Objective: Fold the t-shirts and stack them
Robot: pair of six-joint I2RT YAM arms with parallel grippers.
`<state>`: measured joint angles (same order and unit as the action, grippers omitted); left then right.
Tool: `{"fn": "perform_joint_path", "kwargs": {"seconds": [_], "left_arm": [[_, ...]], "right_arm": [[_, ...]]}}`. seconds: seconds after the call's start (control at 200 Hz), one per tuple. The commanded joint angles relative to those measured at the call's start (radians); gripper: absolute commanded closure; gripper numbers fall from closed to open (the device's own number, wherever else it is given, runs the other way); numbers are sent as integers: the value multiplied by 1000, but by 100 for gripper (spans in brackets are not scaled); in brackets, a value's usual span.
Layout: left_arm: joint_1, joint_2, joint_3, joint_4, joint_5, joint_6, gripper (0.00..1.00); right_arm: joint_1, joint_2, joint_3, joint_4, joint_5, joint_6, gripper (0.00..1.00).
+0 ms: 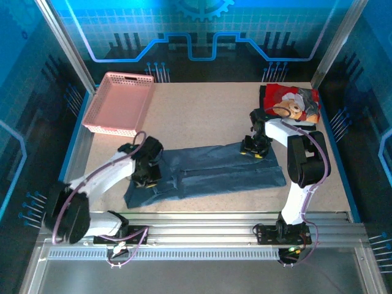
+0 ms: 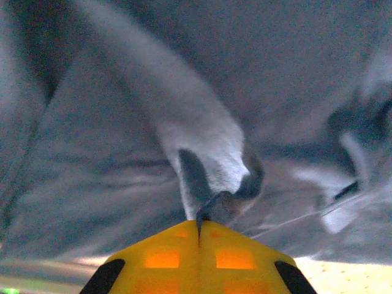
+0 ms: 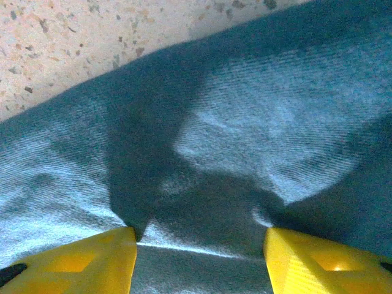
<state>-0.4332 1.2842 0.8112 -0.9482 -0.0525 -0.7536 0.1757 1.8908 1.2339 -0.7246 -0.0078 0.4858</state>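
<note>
Risk, top external view: the slate-blue t-shirt point(image 1: 215, 173) lies spread lengthwise at mid-table and is held at one end only. If the left gripper point(image 1: 147, 176) lifts alone, the cloth will likely drag and bunch instead of folding on a clean line. The teddy-bear t-shirt point(image 1: 293, 101) sits folded at the far right corner, just behind the right arm, where a wide elbow swing could snag it. The pink basket point(image 1: 119, 101) stands far left, well apart. Pose: the left arm reaches inward and low over the shirt's left end. The right arm is bent back on itself, with the right gripper point(image 1: 254, 147) pointing down on the shirt's far right edge.

Left wrist view: the jaws are closed on a thin raised ridge of blue cloth. The pinch is shallow, so the fabric may slip free under its own weight, or only one layer may come up.

Right wrist view: the yellow fingertips point(image 3: 79, 260) are parted and press on the blue cloth near its edge, clamping nothing. If the jaws close here, they may miss the hem.
</note>
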Motion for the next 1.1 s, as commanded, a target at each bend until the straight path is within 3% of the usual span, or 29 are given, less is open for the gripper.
{"fn": "perform_joint_path", "kwargs": {"seconds": [0.0, 0.08, 0.255, 0.34, 0.42, 0.475, 0.755, 0.86, 1.096], "left_arm": [[9, -143, -121, -96, -61, -208, 99], [19, -253, -176, -124, -91, -303, 95], [65, -431, -245, -193, -144, -453, 72], [67, -454, -209, -245, -201, -481, 71], [67, -433, -181, -211, -199, -447, 52], [65, -398, -157, -171, -181, -430, 47], [6, -160, 57, 13, -175, -249, 39], [7, -55, 77, 103, -104, -187, 38], [12, 156, 71, 177, -77, -219, 48]], "right_arm": [[3, 24, -8, -19, -26, -19, 41], [2, 29, -5, -21, -28, -23, 41], [-2, 34, 4, -25, -34, -36, 41], [-6, 29, 7, -32, -32, -43, 40], [-6, 19, 3, -31, -32, -50, 40], [-9, 14, 5, -37, -29, -54, 39], [-40, -112, -10, -44, -60, -75, 35], [-60, -138, 2, -80, -80, -94, 34], [-74, -171, -43, -103, -76, -124, 36]]}}
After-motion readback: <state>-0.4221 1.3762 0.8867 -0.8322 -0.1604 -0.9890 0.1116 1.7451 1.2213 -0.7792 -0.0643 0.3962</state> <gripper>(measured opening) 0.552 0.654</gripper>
